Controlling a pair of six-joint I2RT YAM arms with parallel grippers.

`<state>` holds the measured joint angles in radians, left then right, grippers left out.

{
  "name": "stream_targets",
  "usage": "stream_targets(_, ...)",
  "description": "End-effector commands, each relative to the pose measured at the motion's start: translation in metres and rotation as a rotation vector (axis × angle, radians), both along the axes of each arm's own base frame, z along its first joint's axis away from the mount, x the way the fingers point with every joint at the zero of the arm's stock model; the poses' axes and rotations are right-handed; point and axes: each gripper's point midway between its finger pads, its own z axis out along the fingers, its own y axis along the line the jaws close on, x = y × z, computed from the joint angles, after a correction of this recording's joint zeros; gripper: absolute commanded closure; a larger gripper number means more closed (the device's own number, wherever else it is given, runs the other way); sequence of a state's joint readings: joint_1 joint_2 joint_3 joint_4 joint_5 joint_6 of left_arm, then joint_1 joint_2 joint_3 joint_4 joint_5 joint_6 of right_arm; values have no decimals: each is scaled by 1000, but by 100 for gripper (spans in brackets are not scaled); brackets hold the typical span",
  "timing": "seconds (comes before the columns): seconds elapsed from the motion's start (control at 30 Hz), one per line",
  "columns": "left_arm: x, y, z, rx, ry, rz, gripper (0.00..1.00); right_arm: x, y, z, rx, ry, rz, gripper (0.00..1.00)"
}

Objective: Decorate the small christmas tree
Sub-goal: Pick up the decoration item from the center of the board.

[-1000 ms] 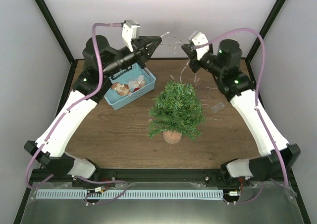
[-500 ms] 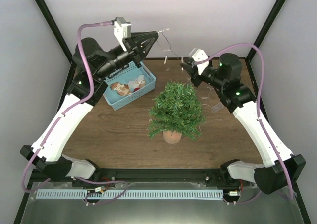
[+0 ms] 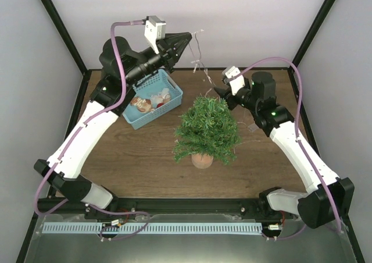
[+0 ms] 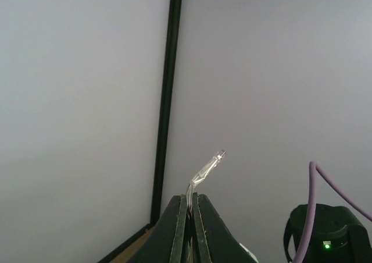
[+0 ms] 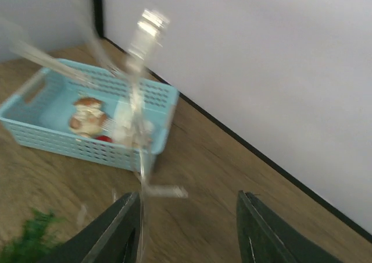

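The left claw (image 3: 189, 36) is pinched tight on a clear light strand (image 3: 199, 54) high over the worktop's (image 3: 139, 158) far edge; the right claw (image 3: 218, 90), jaws parted and gripping nothing, sits just beyond the top of the small christmas tree (image 3: 206, 126). That tree stands upright mid-worktop, long axis vertical, tip up, pot (image 3: 201, 159) toward the near edge. A second ago the right claw was raised and shut on the strand; it has since dropped and let go
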<state>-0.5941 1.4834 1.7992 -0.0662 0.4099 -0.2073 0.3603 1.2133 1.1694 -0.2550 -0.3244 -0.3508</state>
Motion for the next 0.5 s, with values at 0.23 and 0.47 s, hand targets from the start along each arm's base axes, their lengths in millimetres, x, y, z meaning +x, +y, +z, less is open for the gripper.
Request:
stream_targets(0.23,24,7,26,-17,-98,132,96,7,-94,-80,-37,295,-367,48)
stream_targets(0.47,38,-1,15,-8,-75,132,96,-3,-101,-122,-65,359,-338,48)
